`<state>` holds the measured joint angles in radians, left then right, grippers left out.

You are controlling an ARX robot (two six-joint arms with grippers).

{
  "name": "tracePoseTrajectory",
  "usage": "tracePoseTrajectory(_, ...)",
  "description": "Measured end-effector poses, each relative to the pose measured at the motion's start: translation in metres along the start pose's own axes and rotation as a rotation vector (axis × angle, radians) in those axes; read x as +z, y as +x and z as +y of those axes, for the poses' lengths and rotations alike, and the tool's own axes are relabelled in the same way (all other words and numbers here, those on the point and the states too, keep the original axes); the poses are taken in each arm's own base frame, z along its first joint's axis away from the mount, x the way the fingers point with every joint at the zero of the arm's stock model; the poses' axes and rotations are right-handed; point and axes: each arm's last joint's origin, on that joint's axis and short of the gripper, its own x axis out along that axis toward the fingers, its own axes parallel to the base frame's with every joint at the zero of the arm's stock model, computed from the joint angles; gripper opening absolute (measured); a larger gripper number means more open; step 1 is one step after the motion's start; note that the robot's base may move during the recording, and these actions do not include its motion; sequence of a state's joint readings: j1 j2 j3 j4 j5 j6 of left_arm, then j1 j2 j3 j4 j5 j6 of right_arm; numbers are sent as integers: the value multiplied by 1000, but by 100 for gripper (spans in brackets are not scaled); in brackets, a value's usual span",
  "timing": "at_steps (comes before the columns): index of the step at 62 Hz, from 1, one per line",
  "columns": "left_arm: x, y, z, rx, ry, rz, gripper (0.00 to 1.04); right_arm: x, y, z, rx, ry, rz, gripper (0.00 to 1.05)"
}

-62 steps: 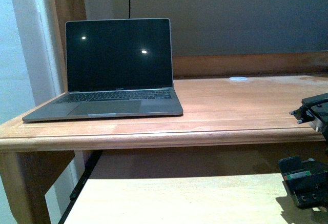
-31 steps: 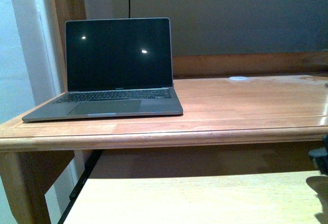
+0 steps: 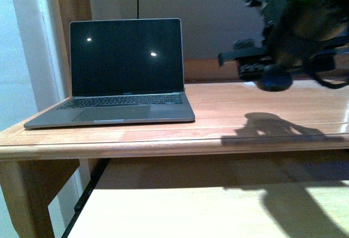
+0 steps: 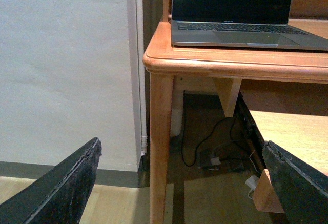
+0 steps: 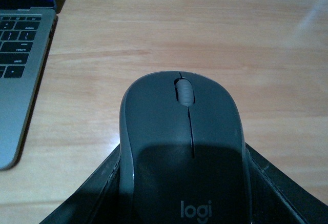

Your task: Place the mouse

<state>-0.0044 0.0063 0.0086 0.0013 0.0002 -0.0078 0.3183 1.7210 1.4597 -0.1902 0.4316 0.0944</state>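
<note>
My left gripper [image 4: 182, 147] – jaws apart, nothing between them – hangs low beside the desk leg [image 4: 160, 147], below the level of the surface [image 3: 229, 119]. The open laptop [image 3: 125, 69] stands well to the left of my right gripper [image 3: 268, 66], its keyboard corner just showing in the right wrist view. My right gripper is clamped on the mouse [image 5: 182, 142], one jaw on each flank of its rear half, with the scroll wheel [image 5: 185, 92] and nose projecting forward past the fingertips. The mouse is carried above bare wood, its shadow [image 3: 272, 126] falling beneath and apart from it. I judge the shell light and rigid, not delicate. Its domed matte plastic is smooth, and the curved flanks could slide out of a loose pinch. The best hold is low on the two sides, where they run nearest to parallel – never on the wheel or the button halves.
</note>
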Motion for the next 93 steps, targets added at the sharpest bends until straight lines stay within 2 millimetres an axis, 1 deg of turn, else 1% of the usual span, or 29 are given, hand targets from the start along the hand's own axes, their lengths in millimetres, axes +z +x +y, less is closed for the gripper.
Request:
tracePoseTrajectory(4,0,0,0,0,0,0,97,0,20,18,-28,-19,13,55)
tracePoseTrajectory(8,0,0,0,0,0,0,97,-4,38,30,-64,-31,22,55)
tracePoseTrajectory(17,0,0,0,0,0,0,97,-12,68,42,-125,-50,39,55)
tracePoseTrajectory(24,0,0,0,0,0,0,97,-16,79,47,-127,-55,40,55)
tracePoseTrajectory(26,0,0,0,0,0,0,97,-17,82,49,-122,-59,39,60)
tracePoseTrajectory(29,0,0,0,0,0,0,97,-17,83,52,-113,-57,32,69)
tracePoseTrajectory(32,0,0,0,0,0,0,97,-16,84,54,-98,-45,12,75)
tracePoseTrajectory(34,0,0,0,0,0,0,97,-14,84,54,-86,-33,-8,82)
tracePoseTrajectory(36,0,0,0,0,0,0,97,-12,83,54,-79,-21,-24,87)
tracePoseTrajectory(37,0,0,0,0,0,0,97,-11,83,54,-77,-18,-26,88)
tracePoseTrajectory(38,0,0,0,0,0,0,97,-10,81,52,-66,-7,-37,92)
tracePoseTrajectory(41,0,0,0,0,0,0,97,-8,79,49,-48,10,-54,97)
tracePoseTrajectory(42,0,0,0,0,0,0,97,-6,77,46,-37,23,-64,99)
tracePoseTrajectory(45,0,0,0,0,0,0,97,-5,72,38,-12,47,-85,98)
tracePoseTrajectory(52,0,0,0,0,0,0,97,1,48,3,63,111,-171,97)
tracePoseTrajectory(58,0,0,0,0,0,0,97,1,17,-36,138,145,-244,97)
tracePoseTrajectory(61,0,0,0,0,0,0,97,-7,-8,-64,200,155,-287,97)
tracePoseTrajectory(62,0,0,0,0,0,0,97,-10,-11,-69,211,155,-292,97)
tracePoseTrajectory(64,0,0,0,0,0,0,97,-19,-24,-85,251,150,-303,97)
tracePoseTrajectory(65,0,0,0,0,0,0,97,-28,-32,-96,279,139,-306,97)
tracePoseTrajectory(67,0,0,0,0,0,0,97,-38,-38,-105,303,129,-301,97)
tracePoseTrajectory(72,0,0,0,0,0,0,97,-72,-52,-131,382,99,-260,97)
tracePoseTrajectory(73,0,0,0,0,0,0,97,-77,-53,-134,392,98,-253,97)
tracePoseTrajectory(74,0,0,0,0,0,0,97,-85,-55,-139,407,87,-242,97)
tracePoseTrajectory(75,0,0,0,0,0,0,97,-87,-56,-141,411,85,-239,97)
tracePoseTrajectory(78,0,0,0,0,0,0,97,-109,-63,-155,454,58,-215,97)
tracePoseTrajectory(83,0,0,0,0,0,0,97,-134,-74,-173,510,27,-185,97)
tracePoseTrajectory(89,0,0,0,0,0,0,97,-162,-90,-193,601,-23,-156,97)
tracePoseTrajectory(93,0,0,0,0,0,0,97,-172,-98,-202,645,-23,-139,97)
